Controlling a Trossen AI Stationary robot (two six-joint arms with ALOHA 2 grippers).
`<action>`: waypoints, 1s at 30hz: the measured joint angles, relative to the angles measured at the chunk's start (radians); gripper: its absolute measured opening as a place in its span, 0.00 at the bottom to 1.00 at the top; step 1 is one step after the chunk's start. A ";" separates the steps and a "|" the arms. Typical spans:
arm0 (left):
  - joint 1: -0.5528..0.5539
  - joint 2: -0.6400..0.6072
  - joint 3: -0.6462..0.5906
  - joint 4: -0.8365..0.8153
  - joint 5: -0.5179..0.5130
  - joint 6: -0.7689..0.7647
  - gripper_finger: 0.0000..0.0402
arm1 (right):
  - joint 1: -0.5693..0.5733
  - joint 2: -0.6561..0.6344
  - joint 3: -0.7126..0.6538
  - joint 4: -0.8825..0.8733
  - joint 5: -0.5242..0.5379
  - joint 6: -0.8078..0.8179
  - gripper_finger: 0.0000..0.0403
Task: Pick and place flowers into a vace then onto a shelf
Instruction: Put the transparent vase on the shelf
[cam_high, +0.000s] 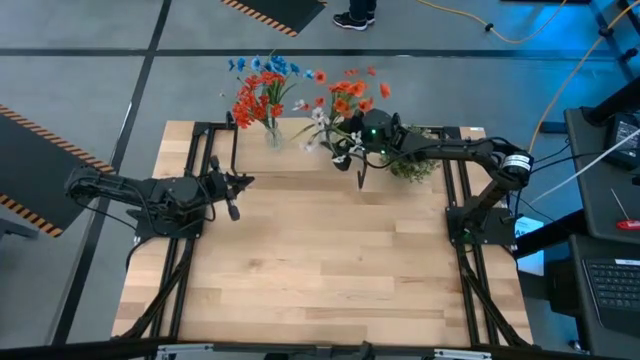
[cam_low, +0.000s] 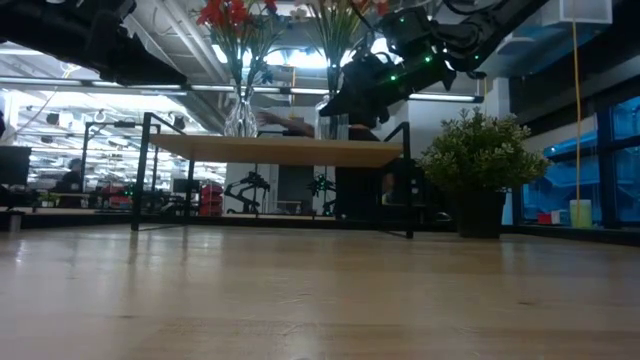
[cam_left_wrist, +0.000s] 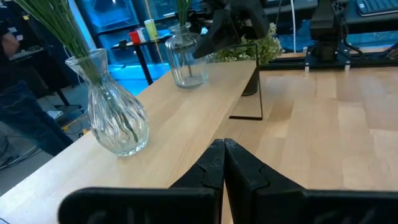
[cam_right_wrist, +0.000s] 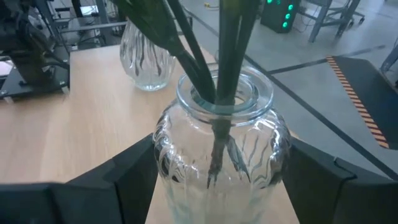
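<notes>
While the left tool (cam_left_wrist: 224, 165) rests pressed together, the right tool (cam_right_wrist: 217, 180) straddles a glass vase (cam_right_wrist: 221, 155) on the shelf (cam_left_wrist: 186, 112).

Right gripper (cam_high: 352, 150) at the shelf (cam_high: 300, 132), twelve o'clock, among flowers (cam_high: 345, 100); left gripper (cam_high: 236, 192) at nine o'clock.

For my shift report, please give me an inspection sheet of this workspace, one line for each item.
Surface: wooden table, bare in front.
Job's things: two glass vases with flowers stand on the shelf.
Clutter: bushy potted plant beside the shelf.
Grippers: right gripper, fingers open either side of one vase; left gripper shut, before the shelf.
Cables: yellow cable on floor.
Surroundings: person's shoes beyond the table.
</notes>
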 joint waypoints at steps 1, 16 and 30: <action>0.000 0.000 0.000 0.000 0.000 0.001 0.01 | 0.000 0.000 0.000 -0.002 0.000 0.000 0.70; 0.000 0.000 0.000 0.000 0.000 0.001 0.01 | 0.000 0.000 -0.012 0.013 0.000 0.029 0.70; 0.000 0.000 0.000 -0.018 0.000 0.000 0.01 | 0.001 0.037 -0.011 0.066 0.000 0.015 0.70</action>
